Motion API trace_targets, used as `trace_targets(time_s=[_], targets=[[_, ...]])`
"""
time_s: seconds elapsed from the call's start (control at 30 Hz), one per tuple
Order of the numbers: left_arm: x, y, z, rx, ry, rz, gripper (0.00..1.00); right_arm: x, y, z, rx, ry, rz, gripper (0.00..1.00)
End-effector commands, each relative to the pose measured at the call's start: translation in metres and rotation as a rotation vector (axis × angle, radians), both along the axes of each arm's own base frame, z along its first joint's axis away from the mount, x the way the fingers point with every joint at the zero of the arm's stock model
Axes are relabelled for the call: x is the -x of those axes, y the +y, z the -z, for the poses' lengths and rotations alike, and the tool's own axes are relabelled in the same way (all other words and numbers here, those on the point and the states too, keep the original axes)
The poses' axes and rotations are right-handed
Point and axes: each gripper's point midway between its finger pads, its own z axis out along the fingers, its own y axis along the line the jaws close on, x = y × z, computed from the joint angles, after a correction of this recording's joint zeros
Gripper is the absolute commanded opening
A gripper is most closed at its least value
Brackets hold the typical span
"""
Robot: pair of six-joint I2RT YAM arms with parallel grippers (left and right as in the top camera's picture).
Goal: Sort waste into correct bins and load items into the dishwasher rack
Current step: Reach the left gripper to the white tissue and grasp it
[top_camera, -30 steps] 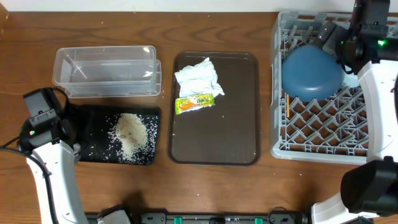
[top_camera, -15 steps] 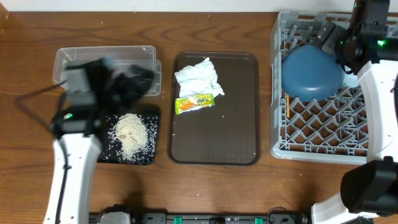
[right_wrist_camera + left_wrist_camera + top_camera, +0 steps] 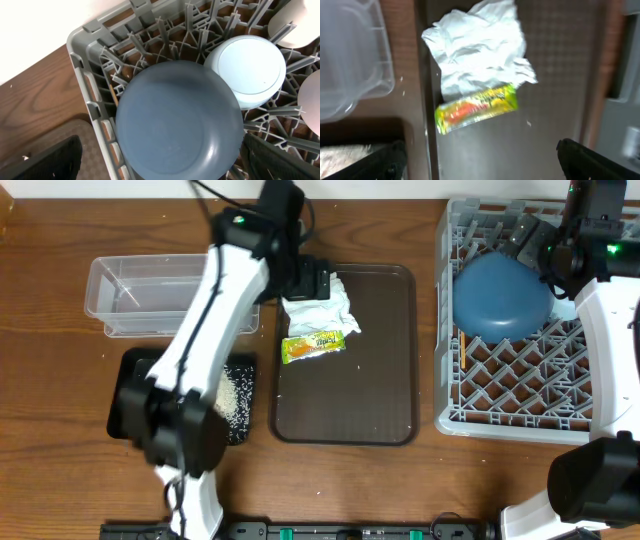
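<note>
Tissue (image 3: 480, 47) and snack wrapper (image 3: 476, 108) lie touching on the brown tray (image 3: 350, 395). I see the left arm (image 3: 215, 310) stretched across above them, left fingers (image 3: 380, 162) wide and empty. Right fingers (image 3: 45, 160) are wide too, hovering over the dark-blue bowl (image 3: 180, 120) in the rack (image 3: 510, 395).

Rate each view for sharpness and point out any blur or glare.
Left wrist view: soft all over, the tissue smeared and the print on the snack wrapper unreadable. Right wrist view: crisp, the dark-blue bowl evenly lit, the wall at top left blown out white. Overhead view: sharp, with small glints on the clear tub.
</note>
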Motion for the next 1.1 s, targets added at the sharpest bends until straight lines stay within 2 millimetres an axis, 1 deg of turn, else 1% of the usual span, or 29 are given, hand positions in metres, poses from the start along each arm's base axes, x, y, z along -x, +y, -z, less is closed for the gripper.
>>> trace_targets(time_s=[0.0, 0.13, 0.27, 0.4, 0.43, 0.5, 0.53, 0.6, 0.67, 0.77, 0.8, 0.87, 0.97, 1.07], targets=[[-0.017, -0.002, 0.025, -0.036, 0.001, 0.040, 0.98, 0.000, 0.000, 0.000, -0.006, 0.000, 0.008, 0.99], [-0.031, -0.022, 0.053, 0.032, 0.021, 0.043, 0.98, 0.000, 0.000, 0.000, -0.006, 0.000, 0.008, 0.99], [-0.045, -0.041, 0.079, 0.042, 0.003, 0.064, 0.98, 0.001, 0.000, 0.000, -0.006, 0.001, 0.008, 0.99], [-0.053, -0.060, 0.102, 0.036, -0.013, 0.080, 1.00, 0.000, 0.001, 0.000, -0.006, 0.000, 0.006, 0.99], [-0.055, -0.060, 0.107, 0.011, -0.021, 0.081, 0.98, 0.000, 0.001, 0.000, -0.006, 0.000, 0.006, 0.99], [-0.058, -0.055, 0.121, -0.079, -0.036, 0.074, 0.96, 0.000, 0.001, 0.000, -0.006, 0.000, 0.006, 0.99], [-0.057, -0.053, 0.127, -0.118, -0.037, 0.073, 0.94, 0.000, 0.001, 0.000, -0.006, 0.000, 0.006, 0.99], [-0.054, -0.054, 0.138, -0.160, -0.030, 0.083, 0.93, 0.000, 0.001, 0.000, -0.006, 0.000, 0.006, 0.99], [-0.050, -0.061, 0.143, -0.163, -0.021, 0.099, 0.92, 0.000, 0.001, 0.000, -0.006, 0.000, 0.006, 0.99], [-0.045, -0.071, 0.144, -0.164, -0.023, 0.121, 0.82, 0.000, 0.001, 0.000, -0.006, 0.000, 0.006, 0.99], [-0.044, -0.074, 0.143, -0.163, -0.026, 0.127, 0.77, 0.000, 0.001, 0.000, -0.006, 0.000, 0.006, 0.99], [-0.042, -0.079, 0.143, -0.162, -0.029, 0.136, 0.71, 0.000, 0.001, 0.000, -0.006, 0.000, 0.006, 0.99], [-0.042, -0.079, 0.143, -0.189, -0.042, 0.137, 0.63, 0.000, 0.001, 0.000, -0.006, 0.001, 0.006, 0.99], [-0.044, -0.074, 0.143, -0.225, -0.055, 0.130, 0.60, 0.000, 0.001, 0.000, -0.006, 0.000, 0.006, 0.99]])
